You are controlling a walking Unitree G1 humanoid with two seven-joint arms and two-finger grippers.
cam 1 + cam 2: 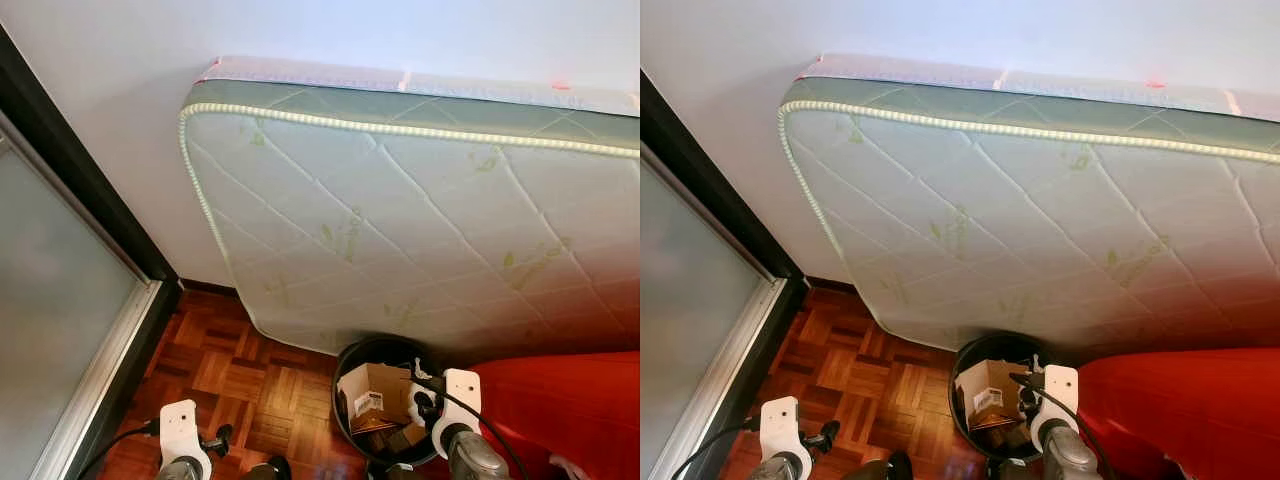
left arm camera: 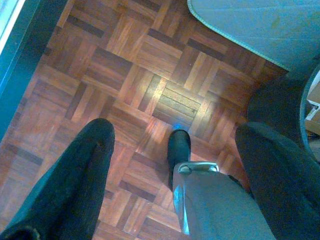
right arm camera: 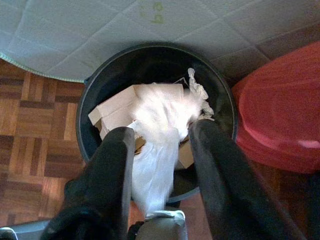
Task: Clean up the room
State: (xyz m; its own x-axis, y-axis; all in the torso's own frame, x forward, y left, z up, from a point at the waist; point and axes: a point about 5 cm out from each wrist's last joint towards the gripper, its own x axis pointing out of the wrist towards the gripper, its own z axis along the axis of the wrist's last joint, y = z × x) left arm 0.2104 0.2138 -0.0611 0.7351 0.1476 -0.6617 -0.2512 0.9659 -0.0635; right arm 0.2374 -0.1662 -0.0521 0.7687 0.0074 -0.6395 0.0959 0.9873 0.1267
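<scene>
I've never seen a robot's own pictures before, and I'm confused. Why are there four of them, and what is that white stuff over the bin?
These come from a walking robot with two arms. Two pictures are taken from its head, like two eyes looking down, so they show the same scene. There you see a quilted mattress leaning on the wall, a wooden floor, something red, and a black bin with a cardboard box inside.

The other two pictures come from small cameras on its wrists, looking along its black fingers. The left pincer is open over bare floor, holding nothing; the robot's own foot shows between the fingers. The right pincer hangs above the bin, with a piece of white plastic, maybe a bag, between its fingers. I can't tell whether it is gripped or already let go.
</scene>
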